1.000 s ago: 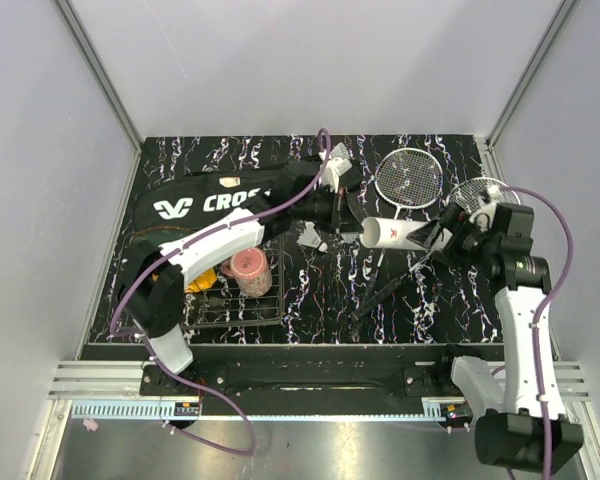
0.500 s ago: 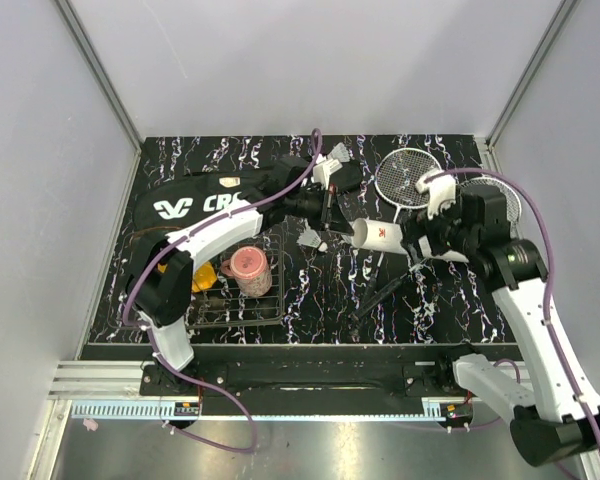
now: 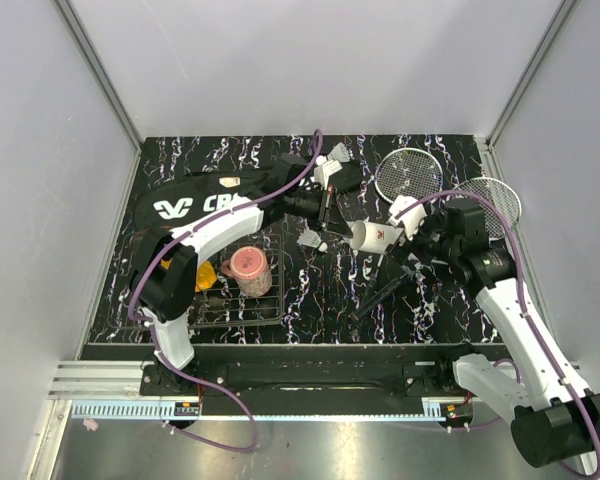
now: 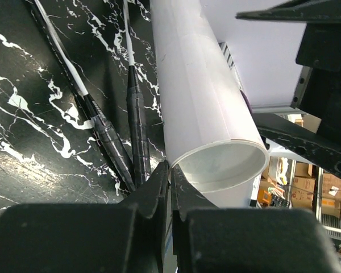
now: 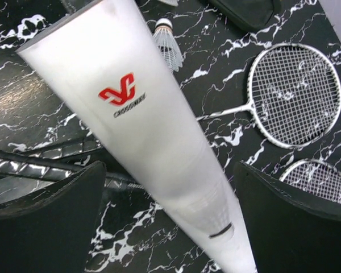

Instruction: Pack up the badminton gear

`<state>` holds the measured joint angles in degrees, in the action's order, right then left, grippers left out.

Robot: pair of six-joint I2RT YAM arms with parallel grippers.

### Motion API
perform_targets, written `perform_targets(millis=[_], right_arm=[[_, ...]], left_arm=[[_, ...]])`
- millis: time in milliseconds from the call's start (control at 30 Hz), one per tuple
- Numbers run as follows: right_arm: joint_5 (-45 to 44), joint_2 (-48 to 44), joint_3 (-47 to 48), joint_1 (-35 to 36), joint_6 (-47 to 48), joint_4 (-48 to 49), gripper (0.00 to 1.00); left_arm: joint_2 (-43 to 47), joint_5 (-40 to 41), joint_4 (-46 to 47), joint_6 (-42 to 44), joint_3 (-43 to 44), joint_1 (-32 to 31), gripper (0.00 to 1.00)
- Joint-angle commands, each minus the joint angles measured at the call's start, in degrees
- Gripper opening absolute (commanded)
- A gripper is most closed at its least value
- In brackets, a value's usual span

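Note:
The white tube (image 4: 204,102) with a red logo (image 5: 123,94) hangs tilted over the table. My left gripper (image 4: 170,170) is shut on the rim of its open end, one finger inside and one outside. My right gripper (image 5: 170,199) is open, with a finger on each side of the tube's other end and gaps showing on both sides. Seen from above, the tube (image 3: 377,238) lies between the left gripper (image 3: 347,228) and the right gripper (image 3: 410,237). Two rackets (image 3: 408,172) (image 3: 488,195) lie at the back right. A shuttlecock (image 3: 310,240) sits near the black bag (image 3: 195,203).
A pink cup (image 3: 248,266) lies on a wire rack (image 3: 240,305) at the front left, with a yellow-black object (image 3: 205,278) beside it. The rackets' dark handles (image 4: 137,119) run under the tube toward the front. Grey walls close in the black marbled table (image 3: 320,290) on three sides.
My right arm has swung left and its open jaws have come around the tube's far end. The tube, held by the left gripper, has shifted slightly left.

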<state>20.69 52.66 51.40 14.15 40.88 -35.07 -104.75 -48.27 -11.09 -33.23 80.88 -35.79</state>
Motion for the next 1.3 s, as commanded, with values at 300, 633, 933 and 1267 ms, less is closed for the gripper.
perform_targets(millis=[300,633,933,1267], right_arm=[[4.1,3.7,-2.3,1.6,4.2,10.0,1.0],[-0.1,0.9,-8.1,2.5,5.8,16.3,0.86],[-0.8,-3.6,-13.8,2.8,5.9,21.5,0.87],[-1.3,-8.9,-14.3,2.9,1.3,23.3,0.43]], left_arm=[[-0.4,-5.3,0.4,-0.3,4.7,0.4,0.0],[0.8,-5.4,-0.5,-0.5,6.2,0.5,0.0],[1.6,-6.0,-2.4,1.4,6.5,0.3,0.0],[16.8,9.6,-5.3,6.2,3.5,0.5,0.84]])
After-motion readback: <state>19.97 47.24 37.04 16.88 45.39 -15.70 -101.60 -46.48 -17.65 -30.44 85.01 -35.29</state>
